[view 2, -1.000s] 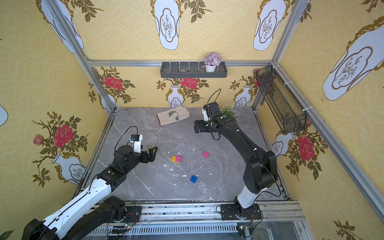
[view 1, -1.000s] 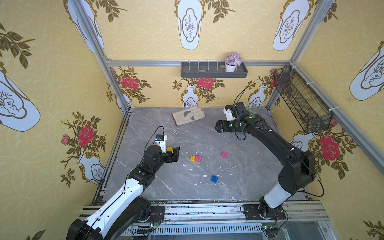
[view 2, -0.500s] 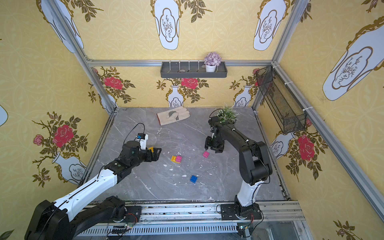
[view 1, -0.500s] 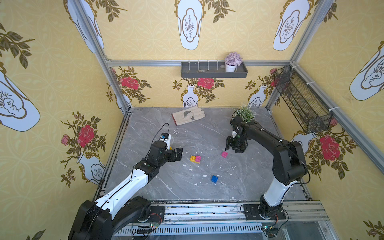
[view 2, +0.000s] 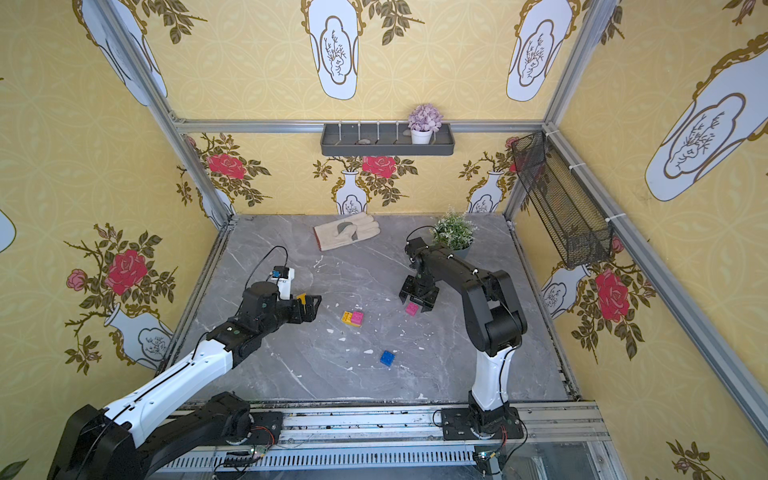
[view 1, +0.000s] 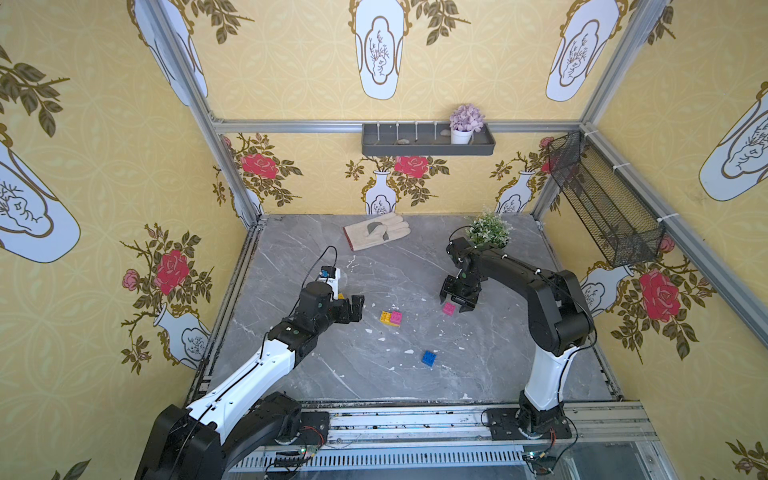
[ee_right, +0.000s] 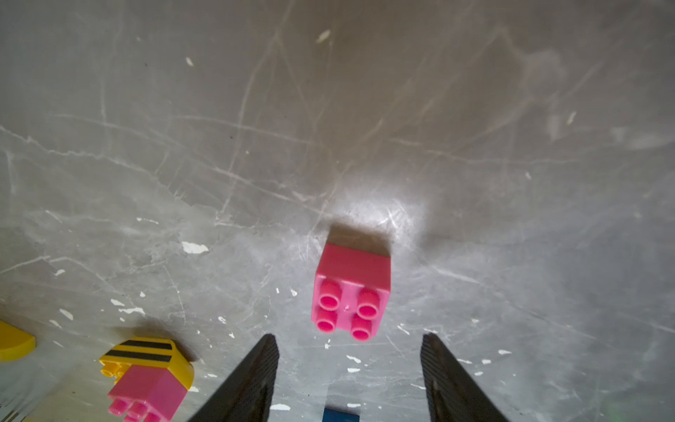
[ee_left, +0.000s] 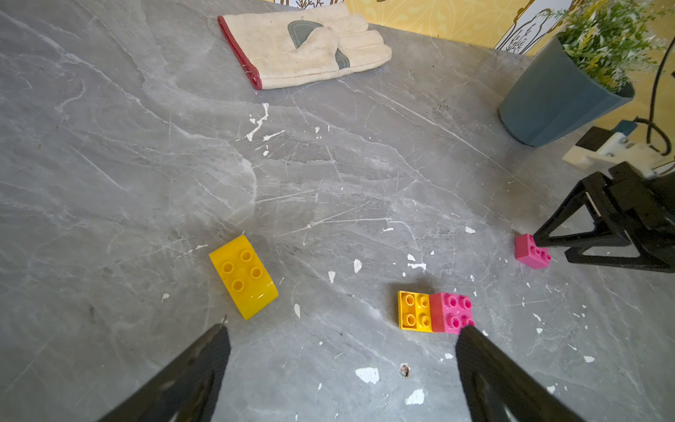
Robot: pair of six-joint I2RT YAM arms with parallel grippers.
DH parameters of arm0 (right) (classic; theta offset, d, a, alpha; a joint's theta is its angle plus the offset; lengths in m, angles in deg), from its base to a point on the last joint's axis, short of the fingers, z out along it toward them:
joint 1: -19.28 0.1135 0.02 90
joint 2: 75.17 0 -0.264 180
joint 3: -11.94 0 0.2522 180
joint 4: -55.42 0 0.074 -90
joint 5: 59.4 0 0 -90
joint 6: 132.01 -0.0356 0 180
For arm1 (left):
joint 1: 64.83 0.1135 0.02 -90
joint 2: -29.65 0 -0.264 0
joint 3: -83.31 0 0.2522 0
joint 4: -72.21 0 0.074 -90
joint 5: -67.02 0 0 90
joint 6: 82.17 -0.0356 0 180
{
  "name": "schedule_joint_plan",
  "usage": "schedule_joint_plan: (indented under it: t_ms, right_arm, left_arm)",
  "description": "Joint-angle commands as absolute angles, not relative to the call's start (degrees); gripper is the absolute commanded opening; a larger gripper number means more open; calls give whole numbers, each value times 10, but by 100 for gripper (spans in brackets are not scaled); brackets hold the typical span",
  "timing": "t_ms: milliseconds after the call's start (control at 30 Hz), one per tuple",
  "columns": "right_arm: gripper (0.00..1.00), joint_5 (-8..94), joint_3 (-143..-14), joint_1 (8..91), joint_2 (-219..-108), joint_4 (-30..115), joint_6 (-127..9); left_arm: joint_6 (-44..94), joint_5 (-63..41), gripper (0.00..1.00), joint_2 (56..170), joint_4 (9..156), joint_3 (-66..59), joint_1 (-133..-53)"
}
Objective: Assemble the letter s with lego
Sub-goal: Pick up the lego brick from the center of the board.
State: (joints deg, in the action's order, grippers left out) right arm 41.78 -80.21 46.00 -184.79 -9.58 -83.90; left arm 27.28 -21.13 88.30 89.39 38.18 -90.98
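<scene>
**A:** Finger status?

**B:** Left gripper [ee_left: 343,329]: my fingers [ee_left: 204,361] are spread wide, with nothing between them and nothing touched. The loose yellow brick [ee_left: 243,276] lies just ahead of one tip, and the yellow-and-pink pair [ee_left: 434,312] just ahead of the other.

**A:** Right?

**B:** Right gripper [ee_right: 347,338]: fingers [ee_right: 255,372] are partly apart and empty. I'm pointing down at the loose pink brick [ee_right: 350,288]. It sits on the table [view 1: 374,257] just past my tips, not between them. In the left wrist view one tip is right beside it. Can't tell if they touch.

**A:** Rest of the lego?

**B:** All on the table. The pair is near the middle, its two bricks touching. The blue brick [view 1: 429,358] is nearer my bases, well apart from the others. Letter s not joined yet.
</scene>
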Motion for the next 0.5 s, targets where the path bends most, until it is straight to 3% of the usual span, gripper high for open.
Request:
schedule_joint_plan:
  t_ms: [0,200,467]
  right_arm:
    - [61,404,-809,460,-1859,-101,-836]
    - [53,401,-810,461,-1869,-96,-834]
    - [51,400,-813,465,-1882,-90,-831]
  left_arm:
    - [267,-221,99,882,896,384,-909]
    - [266,-223,99,882,897,385,-909]
    - [266,-226,99,879,896,390,-909]
